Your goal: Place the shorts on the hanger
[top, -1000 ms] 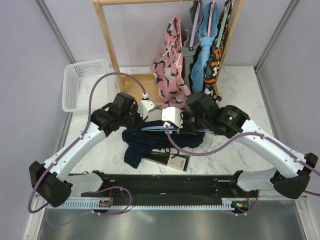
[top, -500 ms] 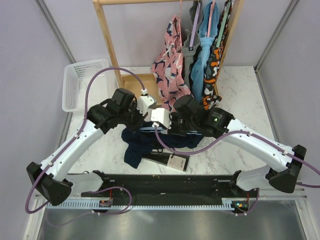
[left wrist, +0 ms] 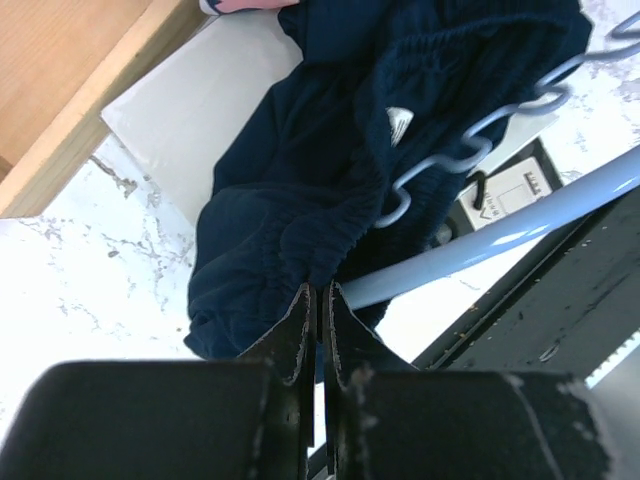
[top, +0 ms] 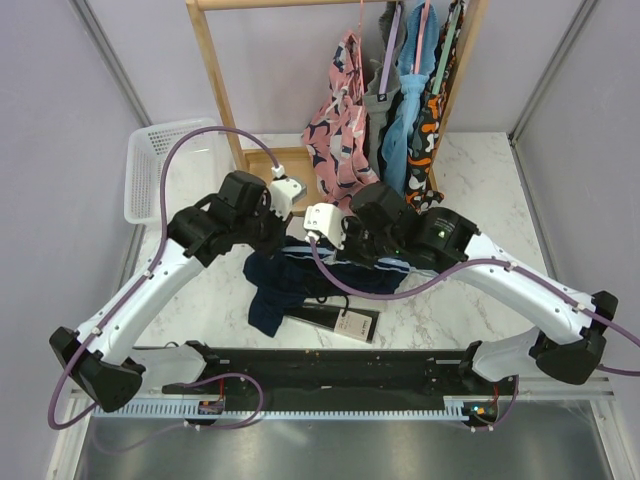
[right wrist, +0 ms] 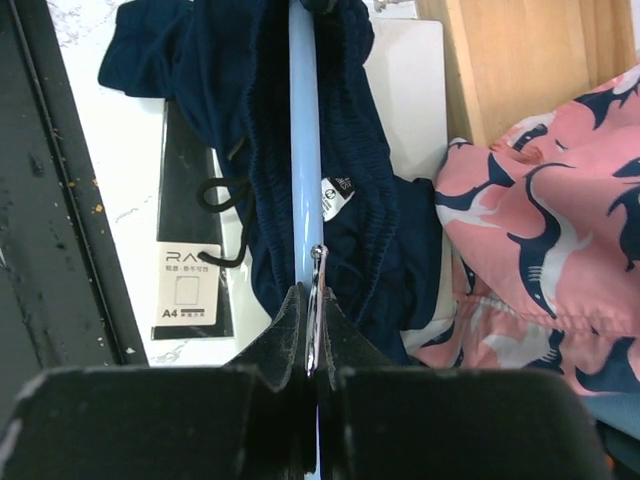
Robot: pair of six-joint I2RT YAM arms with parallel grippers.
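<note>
The dark navy shorts [left wrist: 320, 130] hang in folds around the light-blue hanger [left wrist: 500, 235], whose bar runs through the waistband. My left gripper [left wrist: 320, 288] is shut on the gathered waistband edge right beside the bar. My right gripper [right wrist: 312, 292] is shut on the hanger's [right wrist: 303, 150] thin metal hook where it meets the bar, with the shorts [right wrist: 360, 200] draped on both sides of it. From above, the shorts [top: 280, 285] sag to the marble table between both wrists, and the hanger [top: 345, 262] shows as pale stripes.
A wooden rack [top: 215, 80] stands at the back with a pink patterned garment [top: 340, 120] and other clothes hanging. A white basket [top: 150, 165] sits at the far left. A black A4 package [top: 335, 320] lies under the shorts, near the black rail [top: 320, 365].
The left wrist has moved up, the right one leftward, carrying the hanger and the shorts' waistband with them. Both grips have stayed shut.
</note>
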